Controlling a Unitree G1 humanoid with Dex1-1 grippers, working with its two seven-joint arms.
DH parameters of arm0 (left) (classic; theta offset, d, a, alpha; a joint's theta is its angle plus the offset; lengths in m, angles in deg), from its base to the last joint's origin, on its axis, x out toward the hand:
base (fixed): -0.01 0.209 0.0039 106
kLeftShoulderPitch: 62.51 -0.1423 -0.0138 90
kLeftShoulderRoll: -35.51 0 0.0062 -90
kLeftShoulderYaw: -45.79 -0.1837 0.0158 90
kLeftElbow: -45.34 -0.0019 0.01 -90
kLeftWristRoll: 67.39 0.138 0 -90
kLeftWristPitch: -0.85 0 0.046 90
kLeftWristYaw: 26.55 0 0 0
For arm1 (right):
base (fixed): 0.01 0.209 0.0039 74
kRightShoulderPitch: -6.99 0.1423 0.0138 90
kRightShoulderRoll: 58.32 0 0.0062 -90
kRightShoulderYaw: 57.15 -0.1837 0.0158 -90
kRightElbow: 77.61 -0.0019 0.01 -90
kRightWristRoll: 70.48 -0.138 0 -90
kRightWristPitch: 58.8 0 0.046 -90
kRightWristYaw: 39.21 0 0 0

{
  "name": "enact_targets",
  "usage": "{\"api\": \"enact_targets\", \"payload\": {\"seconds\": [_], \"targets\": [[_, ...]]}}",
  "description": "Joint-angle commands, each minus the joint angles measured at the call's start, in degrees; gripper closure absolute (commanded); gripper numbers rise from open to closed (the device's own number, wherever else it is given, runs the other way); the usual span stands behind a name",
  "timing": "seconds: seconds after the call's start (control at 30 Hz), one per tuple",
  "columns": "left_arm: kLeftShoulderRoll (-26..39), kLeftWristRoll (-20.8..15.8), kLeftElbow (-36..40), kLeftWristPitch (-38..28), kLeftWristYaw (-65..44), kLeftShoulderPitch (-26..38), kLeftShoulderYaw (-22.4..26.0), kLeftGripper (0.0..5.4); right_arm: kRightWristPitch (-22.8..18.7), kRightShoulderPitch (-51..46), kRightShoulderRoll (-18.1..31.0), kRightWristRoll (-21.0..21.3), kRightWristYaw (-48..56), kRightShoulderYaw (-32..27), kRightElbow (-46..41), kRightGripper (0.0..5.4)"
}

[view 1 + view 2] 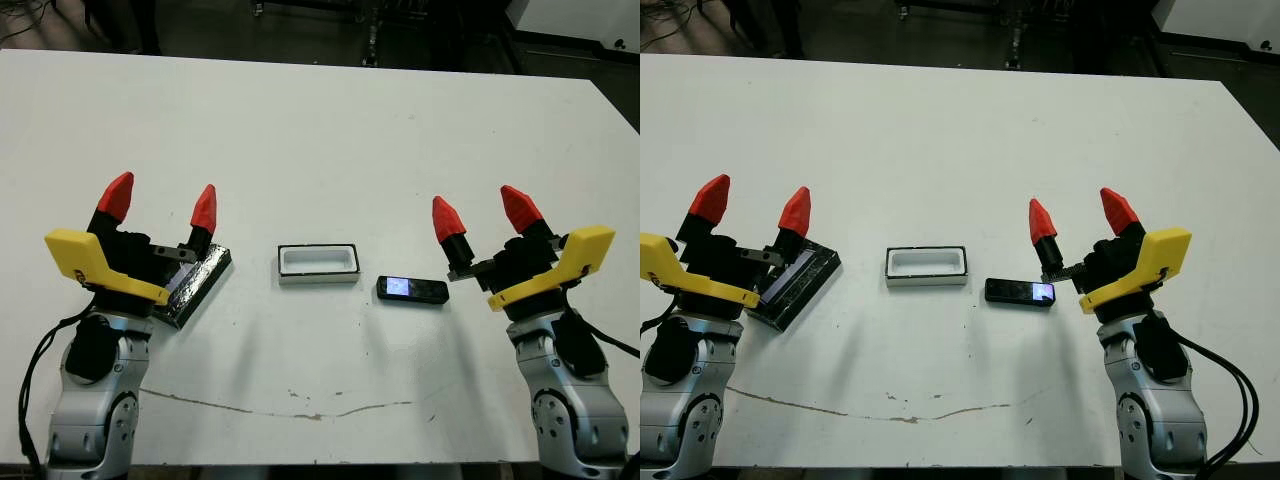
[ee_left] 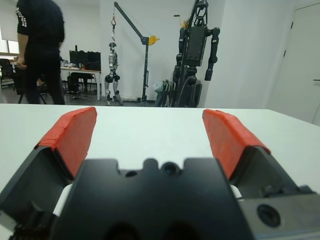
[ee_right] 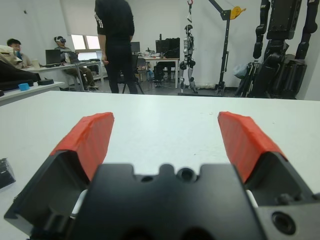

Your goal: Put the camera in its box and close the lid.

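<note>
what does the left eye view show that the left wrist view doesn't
Only the left eye view shows the task things: the lid partly under the left gripper, the box at the middle, the camera beside it, and the right gripper. Only the left wrist view shows the room beyond: a person in black and a crane stand. Both show the white table and the left gripper's open red fingers, holding nothing.

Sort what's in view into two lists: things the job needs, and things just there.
Needed:
camera, screen lit, on the table
box, open, nothing in it
lid, under the left gripper
right gripper, open

Just there:
person standing beyond the table
humanoid robots in the background
</note>
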Motion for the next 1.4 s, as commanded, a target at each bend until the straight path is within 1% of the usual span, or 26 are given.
{"api": "enact_targets", "payload": {"seconds": [0.03,0.57,0.6,0.63,0.67,0.7,0.73,0.8,0.87,0.93,1.03,1.07,1.17,1.23,1.3,1.4], "targets": [[0.2,0.0,-0.4,0.3,-0.2,-0.5,0.0,0.01,0.3,-0.2,0.2,0.1,0.0,0.0,0.3,0.00],[-0.3,0.0,-0.9,-0.1,-0.2,-0.7,-0.4,0.01,1.1,-0.1,1.5,0.2,1.7,-0.2,0.9,0.00],[-0.2,0.2,-0.8,0.0,-0.1,-0.8,-0.3,0.01,-0.7,7.1,10.0,-1.2,9.0,-2.4,4.1,0.00],[-0.2,0.3,-0.7,0.0,-0.1,-0.8,-0.3,0.01,-2.1,13.3,16.9,-2.3,15.2,-3.8,7.3,0.00],[-0.1,0.4,-0.7,0.0,-0.1,-0.9,-0.3,0.01,-3.4,18.6,22.2,-3.1,20.4,-4.6,10.4,0.00],[-0.1,0.3,-0.8,-0.1,-0.1,-0.9,-0.3,0.01,-4.3,22.7,25.8,-3.5,24.5,-4.5,13.1,0.00],[-0.2,0.3,-0.9,-0.2,-0.1,-0.9,-0.3,0.01,-4.7,25.3,27.7,-3.2,27.4,-3.4,15.0,0.00],[-0.4,0.4,-1.1,-0.4,-0.1,-0.9,-0.4,0.01,-3.6,29.5,30.8,-1.4,32.7,-0.7,18.2,0.00],[-0.5,0.8,-1.2,-0.5,0.1,-0.9,-0.6,0.01,-1.8,32.4,33.1,1.0,37.0,2.1,20.3,0.00],[-0.6,1.1,-1.0,-0.4,0.4,-1.0,-0.8,0.01,-2.7,34.3,34.7,2.1,39.8,4.2,20.4,0.00],[-0.8,0.5,-0.7,-0.1,0.3,-1.1,-0.9,0.01,-5.9,36.1,36.1,2.7,43.0,7.4,19.0,0.00],[-0.7,0.5,-0.8,-0.1,0.3,-1.1,-0.8,0.01,-6.2,36.5,36.3,3.3,44.3,8.6,18.7,0.00],[-0.7,0.4,-0.9,-0.4,0.3,-1.1,-0.7,0.01,-4.4,37.0,36.0,5.3,47.4,11.8,19.3,0.00],[-0.8,0.5,-0.9,-0.6,0.4,-1.2,-0.8,0.01,-5.5,37.5,35.8,6.2,48.9,13.6,19.3,0.00],[-0.9,0.6,-0.9,-0.5,0.5,-1.2,-0.8,0.01,-5.7,38.1,36.0,7.5,50.4,15.6,19.3,0.00],[-1.0,0.3,-1.0,-0.6,0.5,-1.2,-0.8,0.01,-6.3,38.4,35.3,8.0,52.4,17.6,20.2,0.00]]}}
